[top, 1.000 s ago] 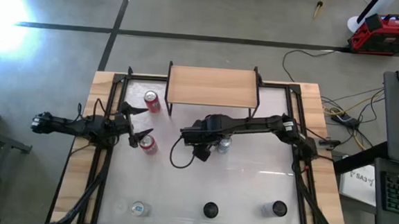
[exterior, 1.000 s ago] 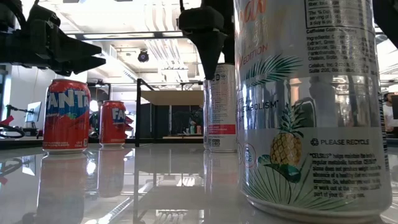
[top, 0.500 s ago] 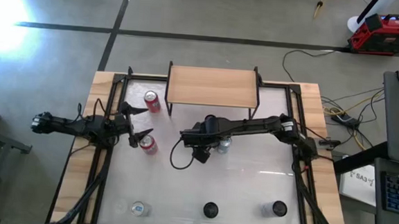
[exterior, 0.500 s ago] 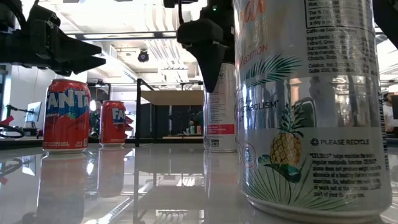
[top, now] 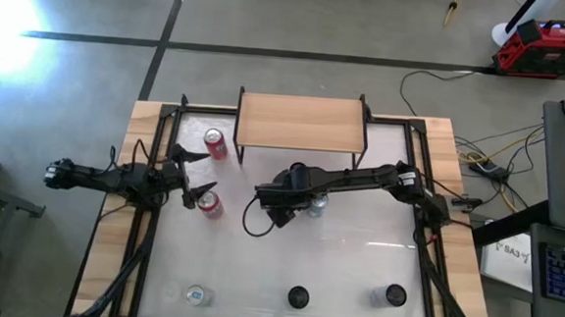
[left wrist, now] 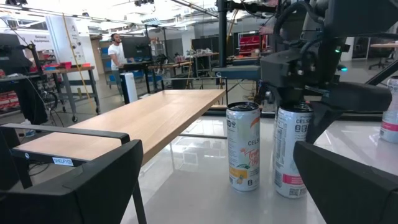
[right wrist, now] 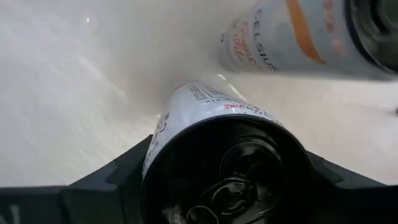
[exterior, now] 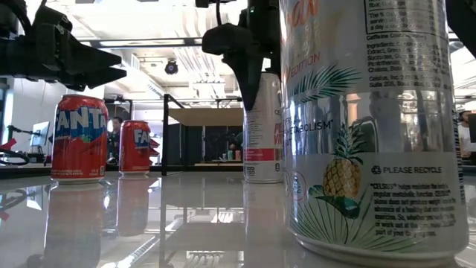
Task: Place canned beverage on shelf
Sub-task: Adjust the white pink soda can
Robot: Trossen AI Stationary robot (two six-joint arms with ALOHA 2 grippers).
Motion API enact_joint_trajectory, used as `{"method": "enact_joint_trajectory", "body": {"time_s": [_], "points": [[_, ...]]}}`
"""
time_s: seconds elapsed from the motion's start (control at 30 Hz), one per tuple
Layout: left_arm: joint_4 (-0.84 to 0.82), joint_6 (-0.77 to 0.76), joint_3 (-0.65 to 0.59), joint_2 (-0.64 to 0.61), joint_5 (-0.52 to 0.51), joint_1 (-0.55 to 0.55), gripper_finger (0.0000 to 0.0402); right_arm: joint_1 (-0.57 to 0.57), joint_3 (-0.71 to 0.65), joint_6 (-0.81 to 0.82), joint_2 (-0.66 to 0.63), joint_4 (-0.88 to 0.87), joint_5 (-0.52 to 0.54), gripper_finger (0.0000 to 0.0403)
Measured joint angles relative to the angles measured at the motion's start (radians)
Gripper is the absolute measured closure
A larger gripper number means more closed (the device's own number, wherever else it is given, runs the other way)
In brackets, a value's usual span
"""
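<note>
From above, the right gripper [top: 304,201] is being held over the slim white can [top: 316,205] at mid-table, just in front of the shelf [top: 301,122], whose tan top is carrying nothing yet. Compared with a second ago, the wrist is being seen slightly shifted, while the left gripper [top: 191,176] is being kept where it was, jaws spread wide, beside the red can [top: 209,204] on the left.

At table height, the slim white can [exterior: 263,126] is being seen still standing upright: its base, resting on the table [exterior: 186,216] a second ago, is still being shown resting there. The right gripper [exterior: 249,56] is being pressed onto its upper part.

In the left wrist view, the slim white can [left wrist: 293,152] is being gripped at the top by the other arm, beside a second pale can [left wrist: 243,147] left standing.

In the right wrist view, the can's dark lid [right wrist: 230,171] is being pinched between the dark fingers [right wrist: 112,186].

The grasp is not yet being judged complete; carrying to the shelf is what is being left to do
</note>
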Motion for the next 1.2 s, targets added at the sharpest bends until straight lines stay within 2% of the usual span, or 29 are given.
{"method": "enact_joint_trajectory", "body": {"time_s": [0.37,0.73,1.0,1.2], "points": [[0.0,0.0,0.0,0.0,0.0,0.0,0.0002,0.0,0.007,0.37,0.0,-0.021,0.001,0.015],[0.0,0.0,0.0,0.0,0.0,0.0,0.0002,0.0,0.009,0.555,0.0,-0.055,-0.007,0.0148],[0.0,0.0,0.0,0.0,0.0,0.0,0.0002,0.0,0.01,0.62,0.0,-0.055,-0.041,0.0146],[0.0,0.0,0.0,0.0,0.0,0.0,0.0002,0.0,0.01,0.686,0.0,-0.049,-0.05,0.0126]]}}
